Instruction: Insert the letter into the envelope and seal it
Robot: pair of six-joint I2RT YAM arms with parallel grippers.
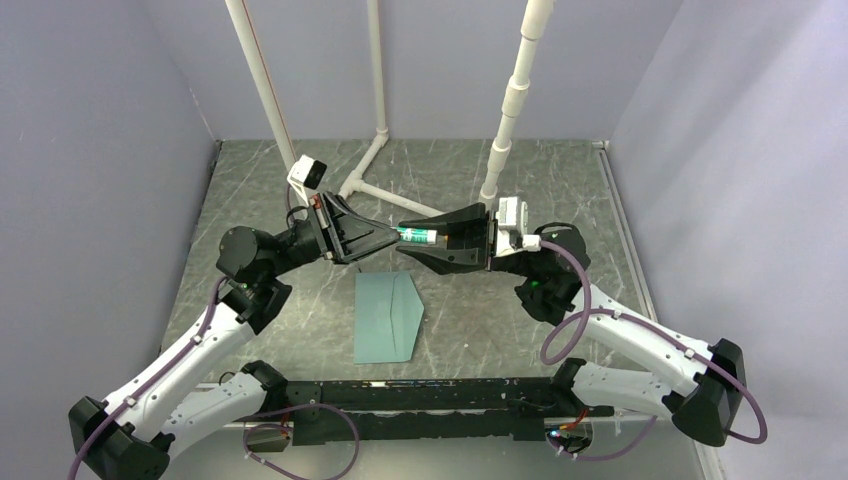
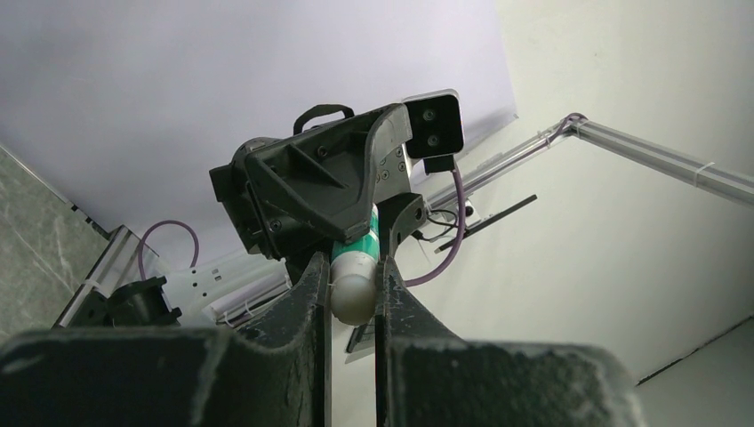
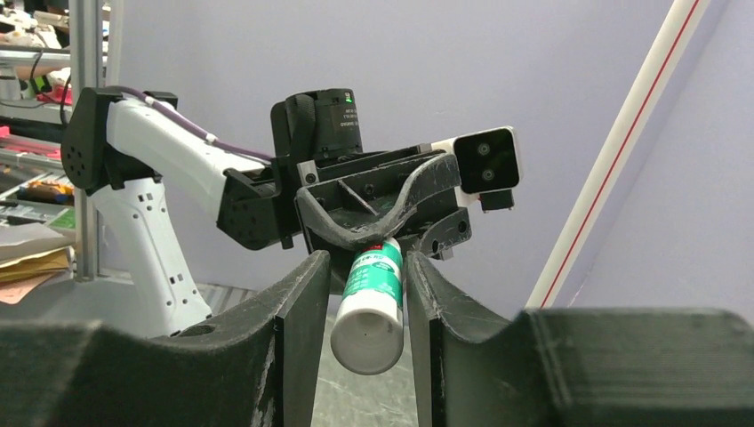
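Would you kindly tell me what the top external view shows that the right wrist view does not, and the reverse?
Only the top view: the teal envelope lying flat on the table. Only the right wrist view: the flat white end of the glue stick, and cluttered shelves behind. Both: the glue stick held between the left gripper and the right gripper.

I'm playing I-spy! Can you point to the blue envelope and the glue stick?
the envelope [image 1: 384, 318]: top view, middle of its blue body.
the glue stick [image 3: 373, 277]: right wrist view, on its green label.
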